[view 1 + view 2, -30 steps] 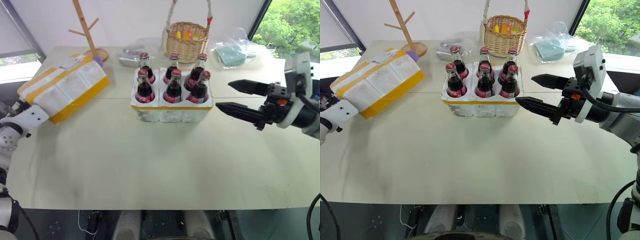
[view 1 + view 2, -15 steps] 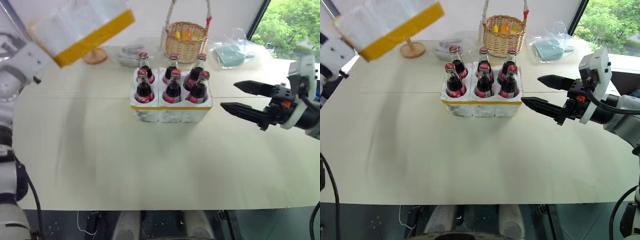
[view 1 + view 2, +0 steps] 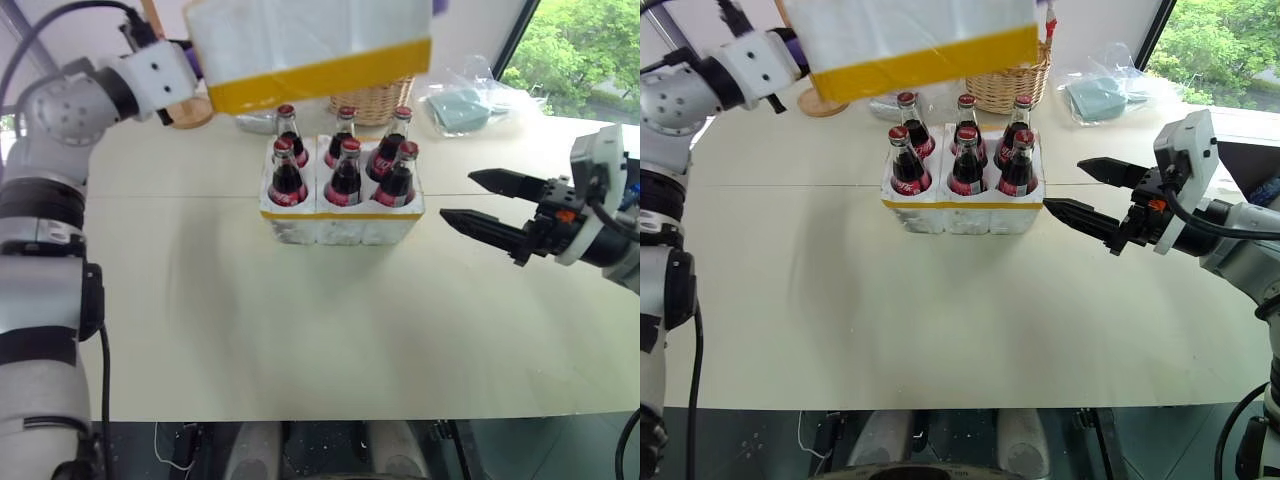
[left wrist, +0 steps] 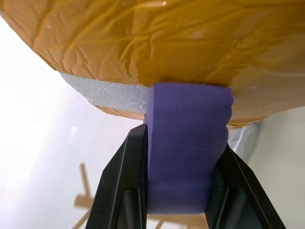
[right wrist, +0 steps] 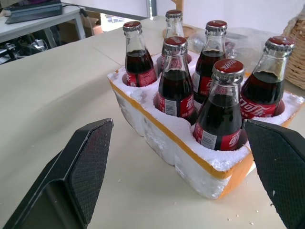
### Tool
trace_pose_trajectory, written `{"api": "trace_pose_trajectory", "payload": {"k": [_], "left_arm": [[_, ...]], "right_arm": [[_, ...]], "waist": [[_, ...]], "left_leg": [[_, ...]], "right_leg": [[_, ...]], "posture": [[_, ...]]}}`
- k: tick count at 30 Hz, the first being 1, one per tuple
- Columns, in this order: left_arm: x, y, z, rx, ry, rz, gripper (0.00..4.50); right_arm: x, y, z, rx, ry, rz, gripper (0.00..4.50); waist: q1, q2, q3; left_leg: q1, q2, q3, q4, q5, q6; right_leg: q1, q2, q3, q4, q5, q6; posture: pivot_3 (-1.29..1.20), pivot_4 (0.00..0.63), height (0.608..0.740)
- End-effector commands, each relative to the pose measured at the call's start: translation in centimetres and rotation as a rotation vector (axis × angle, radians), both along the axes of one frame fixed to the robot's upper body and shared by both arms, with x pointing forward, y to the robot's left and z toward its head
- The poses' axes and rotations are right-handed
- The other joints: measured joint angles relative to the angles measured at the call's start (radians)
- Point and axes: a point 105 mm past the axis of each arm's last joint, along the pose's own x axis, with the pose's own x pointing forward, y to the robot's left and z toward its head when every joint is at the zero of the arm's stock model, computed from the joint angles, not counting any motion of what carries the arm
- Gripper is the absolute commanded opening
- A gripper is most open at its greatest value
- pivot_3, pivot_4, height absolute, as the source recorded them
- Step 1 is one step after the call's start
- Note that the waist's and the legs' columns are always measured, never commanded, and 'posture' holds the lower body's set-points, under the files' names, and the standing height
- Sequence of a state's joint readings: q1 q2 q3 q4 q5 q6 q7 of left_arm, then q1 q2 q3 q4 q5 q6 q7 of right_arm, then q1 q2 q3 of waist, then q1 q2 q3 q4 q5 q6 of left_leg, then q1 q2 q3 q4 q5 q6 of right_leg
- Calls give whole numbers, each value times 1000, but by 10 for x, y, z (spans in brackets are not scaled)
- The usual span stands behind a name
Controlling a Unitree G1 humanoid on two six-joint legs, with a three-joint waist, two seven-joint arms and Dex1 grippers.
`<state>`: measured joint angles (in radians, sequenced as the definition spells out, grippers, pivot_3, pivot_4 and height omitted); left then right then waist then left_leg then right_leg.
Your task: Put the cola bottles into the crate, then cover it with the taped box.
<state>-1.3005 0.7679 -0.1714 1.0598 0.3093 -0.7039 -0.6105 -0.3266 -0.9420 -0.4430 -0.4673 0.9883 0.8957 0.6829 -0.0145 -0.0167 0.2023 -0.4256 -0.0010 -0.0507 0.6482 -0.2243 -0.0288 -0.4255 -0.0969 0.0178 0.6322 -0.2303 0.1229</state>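
Observation:
Several cola bottles (image 3: 346,172) with red caps stand in the wells of the white foam crate (image 3: 342,228) at the table's middle back. The taped box (image 3: 310,45), white foam with a yellow band, hangs in the air above and just behind the crate, tilted slightly. My left gripper (image 4: 181,138) is shut on a purple tab (image 4: 186,162) fixed to the box's left end. My right gripper (image 3: 456,194) hovers open to the right of the crate, fingers pointing at it, with nothing between them.
A wicker basket (image 3: 1012,90) stands behind the crate, partly hidden by the box. A wooden stand's base (image 3: 822,101) sits at the back left, and a plastic bag with a green item (image 3: 468,106) at the back right.
My left arm has lifted the taped box off the table's left side and swung it up and to the right, over the crate. The right gripper has stayed put.

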Motion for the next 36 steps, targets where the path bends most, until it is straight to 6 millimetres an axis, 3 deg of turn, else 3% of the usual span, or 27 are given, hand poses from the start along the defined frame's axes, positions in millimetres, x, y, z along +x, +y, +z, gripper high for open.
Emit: {"api": "trace_pose_trajectory", "payload": {"k": [1, 12, 20, 23, 27, 30, 36], "left_arm": [[-7, -17, 19, 42, -77, -70, 1311], [-8, -36, -3, 192, -97, -133, 1311], [-3, -28, -21, 373, -175, -49, 1311], [-5, -30, -24, 355, -180, -63, 2295], [-9, -31, -29, 328, -172, -87, 4351], [-17, -29, -36, 323, -160, -114, 4467], [-38, 5, -51, 223, -28, -106, 4467]], "right_arm": [[-7, 1, 13, 8, -75, -4, 4500], [-15, -4, 10, 12, -73, -57, 4500], [-14, -4, 11, 25, -76, -65, 4500], [-12, -4, 11, 29, -76, -66, 4500], [-10, -4, 13, 37, -77, -67, 4500], [-7, -4, 12, 40, -74, -67, 4500], [-7, -6, 8, 38, -58, -69, 4500]], "waist": [[2, 0, 0], [2, 0, 0], [2, -1, 0], [2, -1, 0], [2, 0, 0], [1, 0, 0], [-3, 0, 0]], "left_leg": [[0, 0, 0, 0, 0, 0], [0, 0, 0, 0, 0, 0], [0, 0, 0, 0, 0, 0], [0, 0, 0, 0, 0, 0], [0, 0, 0, 0, 0, 0], [0, 0, 0, 0, 0, 0], [0, 0, 0, 0, 0, 0]], "right_leg": [[0, 0, 0, 0, 0, 0], [0, 0, 0, 0, 0, 0], [0, 0, 0, 0, 0, 1], [0, 0, 0, 0, 0, 1], [0, 0, 0, 0, 0, 1], [0, 0, 0, 0, 0, 1], [0, 0, 0, 1, 0, 1]], "posture": [[0, 150, 739], [0, 150, 739], [0, 150, 739], [0, 150, 739], [0, 150, 739], [0, 150, 739], [0, 150, 739]]}}
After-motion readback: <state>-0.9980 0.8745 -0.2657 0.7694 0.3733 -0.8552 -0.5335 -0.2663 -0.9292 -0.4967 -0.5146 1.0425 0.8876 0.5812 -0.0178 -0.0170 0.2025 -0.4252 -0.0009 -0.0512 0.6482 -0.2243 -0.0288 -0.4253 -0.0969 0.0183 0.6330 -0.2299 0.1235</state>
